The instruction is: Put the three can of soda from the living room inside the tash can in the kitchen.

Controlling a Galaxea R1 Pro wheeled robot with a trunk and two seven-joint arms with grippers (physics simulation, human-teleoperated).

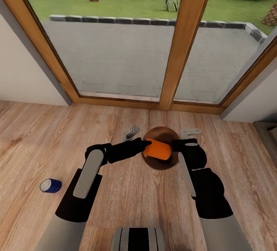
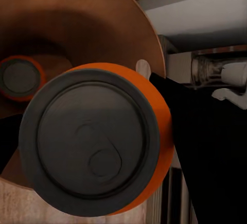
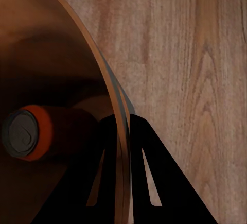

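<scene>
My left gripper [image 1: 149, 146] is shut on an orange soda can [image 1: 158, 150], holding it on its side right over the open trash can [image 1: 161, 133]. The left wrist view shows that can's dark end [image 2: 92, 141] close up, above the bin's brown inside [image 2: 77, 23]. A second orange can [image 2: 19, 77] lies at the bottom of the bin [image 3: 46, 54], and it also shows in the right wrist view [image 3: 31, 134]. My right gripper [image 3: 122, 131] is shut on the bin's rim, one finger inside and one outside. A dark blue can [image 1: 50, 185] lies on the wood floor at the left.
Wood-framed glass doors [image 1: 188, 39] stand just beyond the bin, with white wall on both sides. Two small pale grey pieces [image 1: 132, 131] [image 1: 190, 131] show beside the bin. A dark furniture edge [image 1: 269, 135] is at the far right. Plank floor [image 1: 134, 189] spreads around.
</scene>
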